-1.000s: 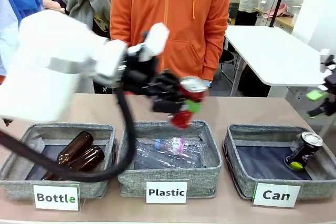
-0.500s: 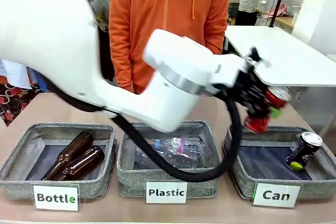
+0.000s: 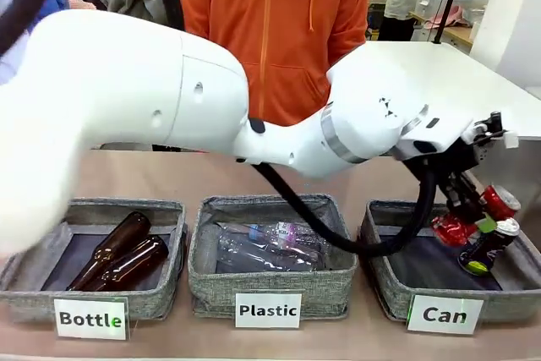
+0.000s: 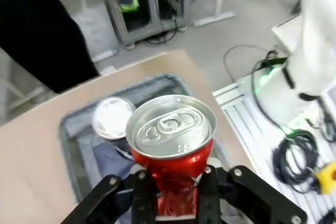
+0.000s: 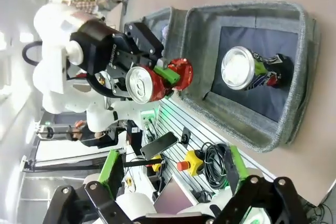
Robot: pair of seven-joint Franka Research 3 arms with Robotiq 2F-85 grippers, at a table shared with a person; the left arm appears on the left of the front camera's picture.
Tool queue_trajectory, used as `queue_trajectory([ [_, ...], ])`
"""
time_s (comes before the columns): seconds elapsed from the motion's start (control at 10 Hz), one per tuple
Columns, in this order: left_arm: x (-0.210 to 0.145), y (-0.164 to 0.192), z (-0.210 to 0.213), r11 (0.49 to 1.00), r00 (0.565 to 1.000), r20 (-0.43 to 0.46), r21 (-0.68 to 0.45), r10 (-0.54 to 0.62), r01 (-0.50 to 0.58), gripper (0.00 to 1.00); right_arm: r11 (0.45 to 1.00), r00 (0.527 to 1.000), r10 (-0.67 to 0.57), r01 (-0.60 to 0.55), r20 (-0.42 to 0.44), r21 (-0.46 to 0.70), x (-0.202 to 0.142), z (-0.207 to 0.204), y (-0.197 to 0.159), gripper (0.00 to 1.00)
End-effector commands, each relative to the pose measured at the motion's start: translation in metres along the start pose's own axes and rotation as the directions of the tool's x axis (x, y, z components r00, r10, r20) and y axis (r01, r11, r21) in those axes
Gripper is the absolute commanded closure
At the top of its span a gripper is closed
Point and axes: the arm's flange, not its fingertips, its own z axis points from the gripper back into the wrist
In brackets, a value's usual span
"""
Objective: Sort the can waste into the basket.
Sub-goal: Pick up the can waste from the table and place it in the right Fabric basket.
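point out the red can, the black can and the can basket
red can (image 4: 171,129), left wrist view, on its silver top
black can (image 3: 483,250), front view, on its side wall
can basket (image 3: 385,293), front view, on its grey front wall

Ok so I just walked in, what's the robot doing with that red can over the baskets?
It's sorting cans. The left gripper is shut on the dented red can, with the left arm stretched across to hold it above the grey basket labelled "Can". A black can with green-yellow marks already sits inside that basket. The right gripper is open and holds nothing. A person in an orange hoodie stands at the far side of the table, not touching anything.
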Motion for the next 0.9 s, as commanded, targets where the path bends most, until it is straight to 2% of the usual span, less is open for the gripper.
queue_trajectory([
  [0.0,0.021,0.016,-0.008,1.0,1.0,-0.013,0.021,-0.014,0.014,0.74,1.0,1.0,-0.018,0.018,-0.012,-0.026,0.001,0.003,0.003,0.0],
  [0.3,0.017,0.014,-0.006,1.0,1.0,-0.021,0.009,-0.016,0.016,0.74,1.0,1.0,-0.018,0.018,-0.012,-0.026,0.001,0.003,0.003,0.0],
  [0.4,0.016,0.015,-0.004,0.999,0.999,-0.017,0.005,-0.034,0.034,0.27,1.0,1.0,-0.018,0.018,-0.012,-0.026,0.001,0.003,0.003,0.0],
  [0.5,0.015,0.014,-0.001,0.999,0.999,-0.032,0.004,-0.037,0.037,0.17,1.0,1.0,-0.018,0.018,-0.012,-0.026,0.001,0.003,0.003,0.0],
  [0.6,0.014,0.013,0.001,0.999,0.998,-0.037,0.015,-0.042,0.042,0.0,1.0,1.0,-0.018,0.018,-0.012,-0.026,0.001,0.003,0.003,0.0],
  [0.8,0.01,0.015,0.005,0.999,0.998,-0.045,0.008,-0.035,0.035,0.0,1.0,1.0,-0.018,0.018,-0.012,-0.026,0.001,0.003,0.003,0.0],
])
